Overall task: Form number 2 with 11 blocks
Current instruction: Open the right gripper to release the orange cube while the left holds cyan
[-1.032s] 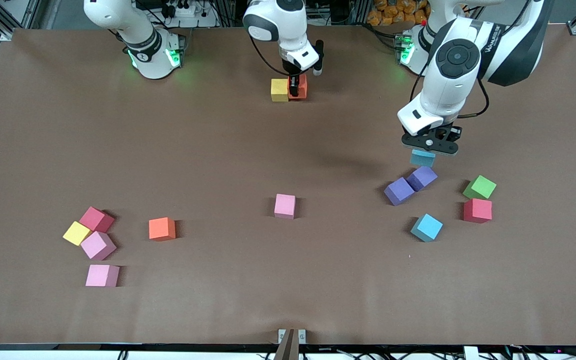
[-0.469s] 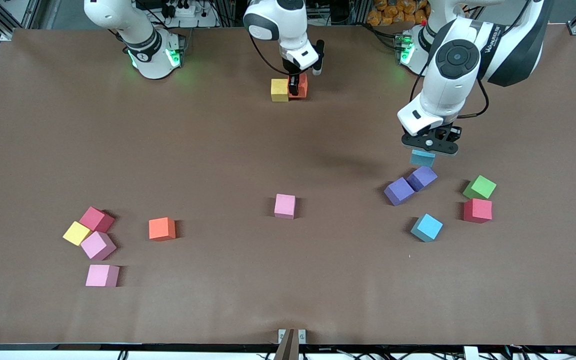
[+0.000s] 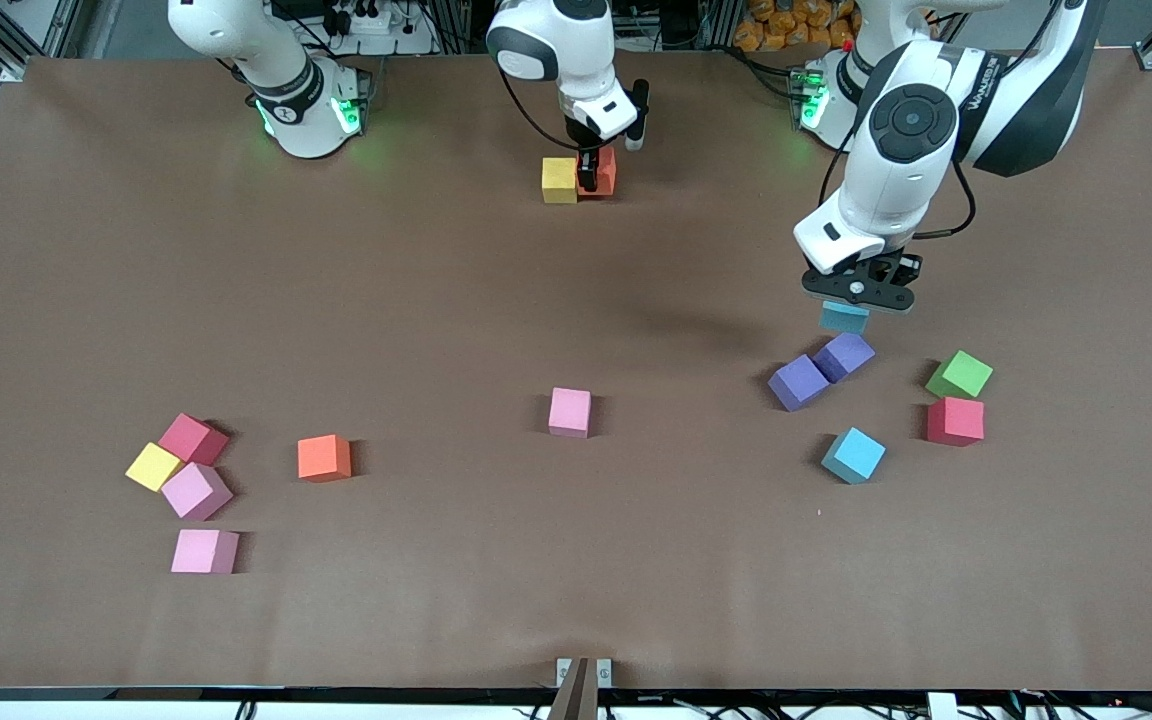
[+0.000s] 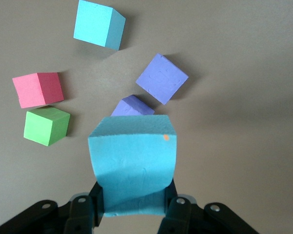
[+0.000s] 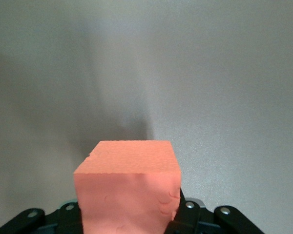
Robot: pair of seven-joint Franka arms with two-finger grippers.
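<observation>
Brown matte covering spans the whole desk (image 3: pixel 536 300), with cables and frames cut off along the top edge. At twelve o'clock the right end effector (image 3: pixel 591 172) is clamped on an orange block (image 3: pixel 603 172) — half hidden by its fingers — touching a yellow block (image 3: pixel 559 180); the right wrist view shows little but that orange block (image 5: pixel 129 187). The left end effector (image 3: pixel 854 298) grips a light blue block (image 3: pixel 844 318) in the air over two purple blocks (image 3: pixel 821 370) at three o'clock; one purple block (image 4: pixel 132 106) is partly covered in the left wrist view. Near them lie a green cube (image 3: pixel 959 374), a red block (image 3: pixel 955 420) and a second blue block (image 3: pixel 853 455). At eight o'clock sit the remaining pink, yellow and orange blocks, except one pink block near the middle — no digit is formed.
</observation>
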